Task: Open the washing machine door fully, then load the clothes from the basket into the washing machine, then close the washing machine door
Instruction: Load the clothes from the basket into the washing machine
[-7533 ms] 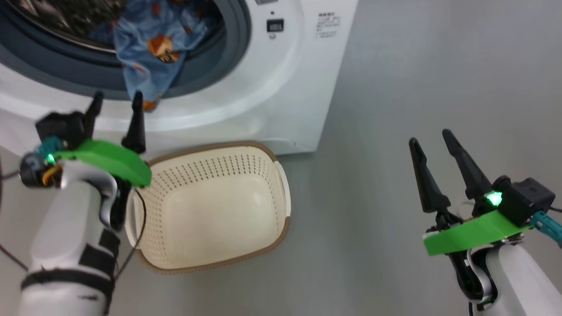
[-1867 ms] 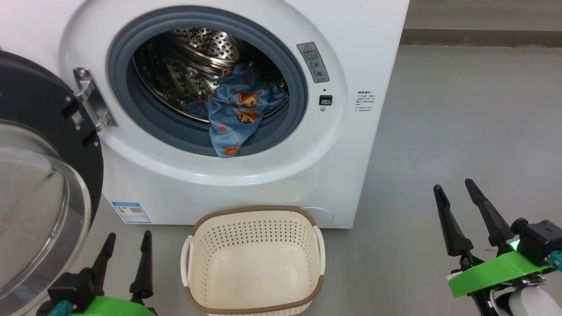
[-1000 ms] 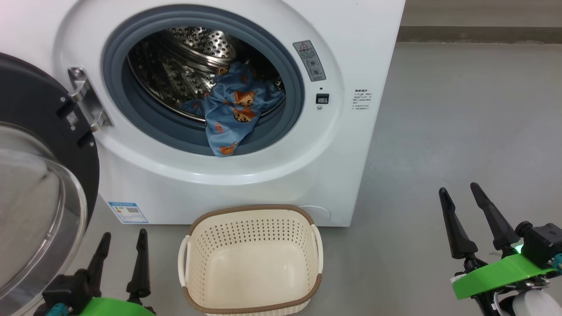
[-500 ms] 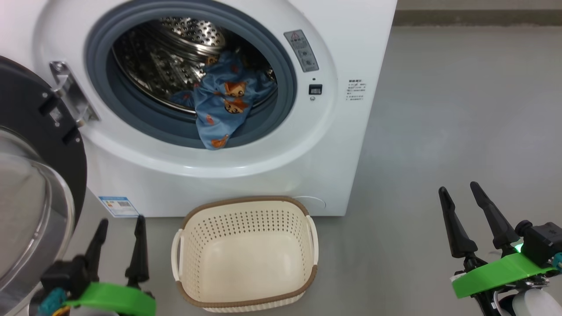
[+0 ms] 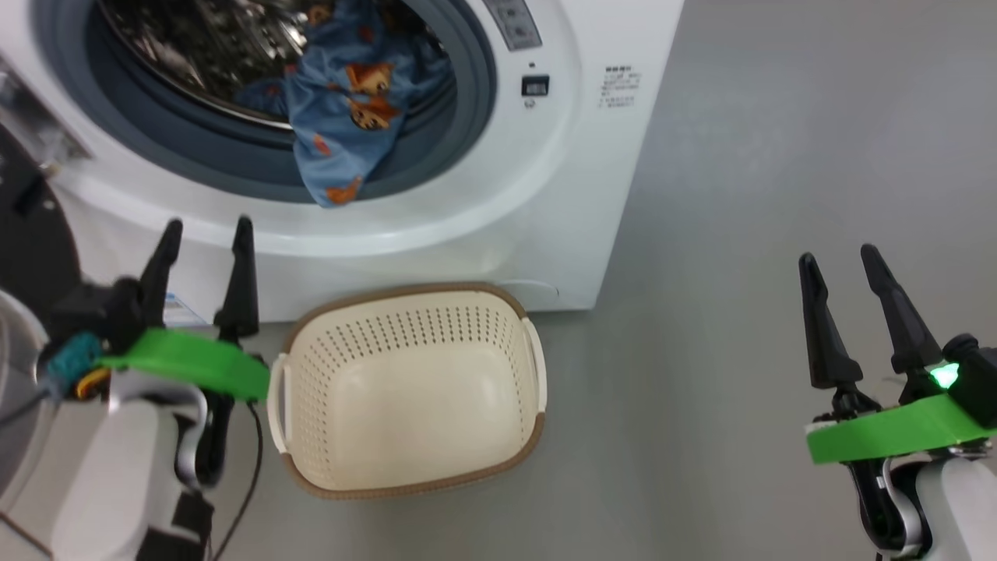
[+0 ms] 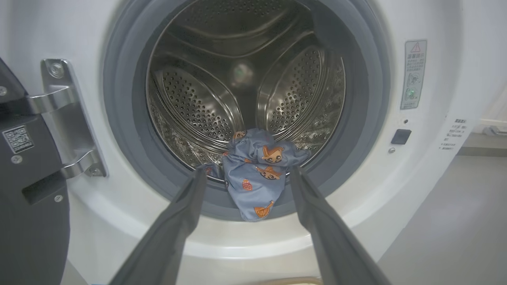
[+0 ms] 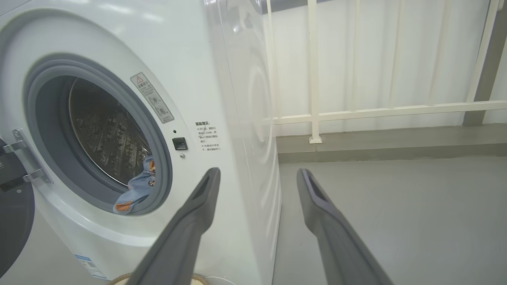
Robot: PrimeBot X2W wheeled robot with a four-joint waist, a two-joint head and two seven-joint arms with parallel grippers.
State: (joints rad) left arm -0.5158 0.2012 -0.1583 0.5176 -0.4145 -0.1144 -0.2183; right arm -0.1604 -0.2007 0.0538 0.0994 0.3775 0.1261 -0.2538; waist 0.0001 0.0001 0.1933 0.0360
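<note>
Left gripper hangs spread and empty before the washing machine, right gripper likewise. 2 steps look done: basket bare, clothes in the drum (1 tail drapes over the seal). Washing machine door stands open; closing remains.

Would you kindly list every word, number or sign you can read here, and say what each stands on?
No text reads clearly.
Warning sticker on the washing machine front: a warning triangle; wording too small.
Printed block beside it: too small.
QR label on the washing machine door: code only.
Blue label low on the front: blurred.
</note>
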